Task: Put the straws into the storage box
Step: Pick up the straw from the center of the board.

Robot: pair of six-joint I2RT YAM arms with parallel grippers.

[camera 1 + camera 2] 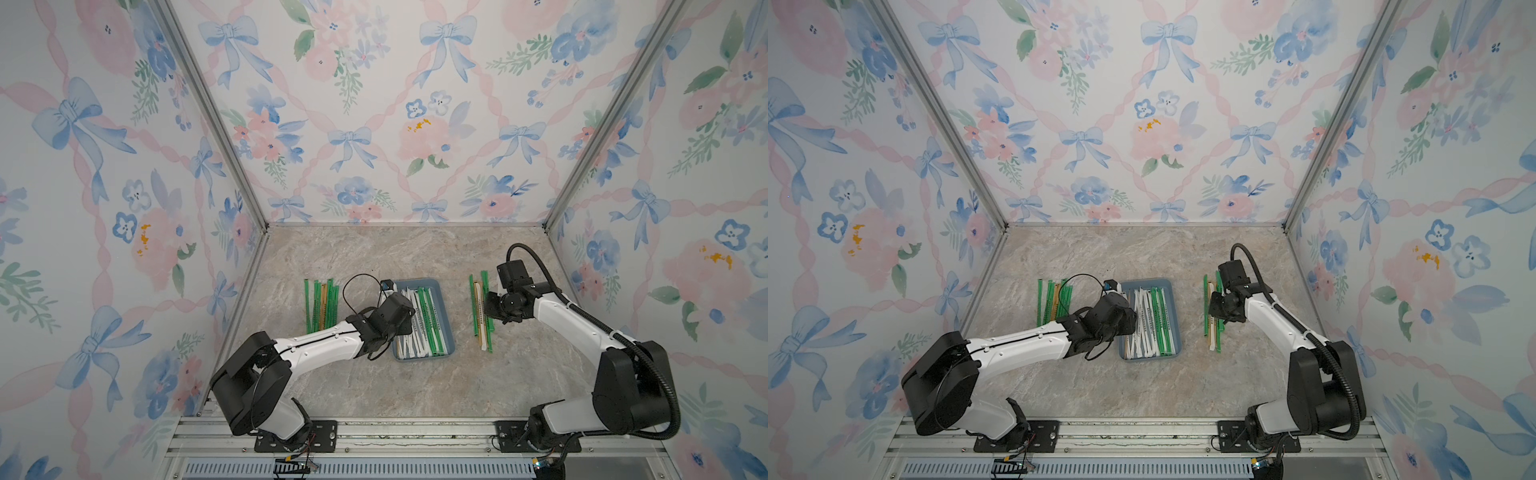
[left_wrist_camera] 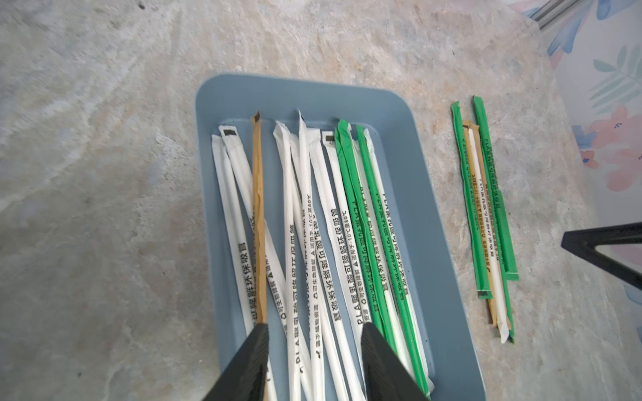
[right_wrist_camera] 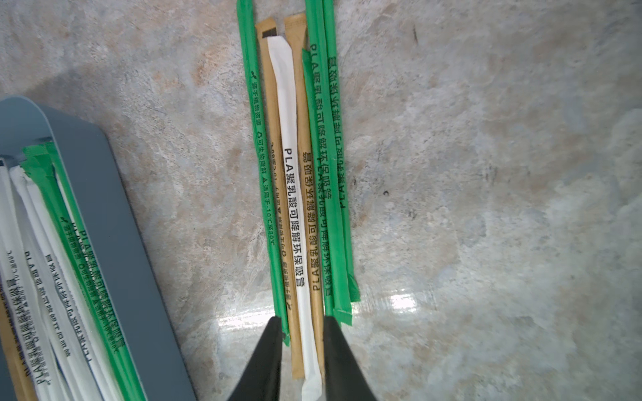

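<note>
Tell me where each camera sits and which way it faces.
Both top views: high above the bases, looking down; left arm, right arm, storage box show.
Left wrist: on left arm, facing the box; open left end effector shows.
Right wrist: on right arm, facing loose straws; right end effector straddles them.
Shared: all show box, loose straws.

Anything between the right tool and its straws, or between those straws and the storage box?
Nothing visible blocks either. The right tool straddles the straws near one end, and bare table separates them from the storage box. The left tool hangs open over the box, which might crowd a drop-off.
</note>
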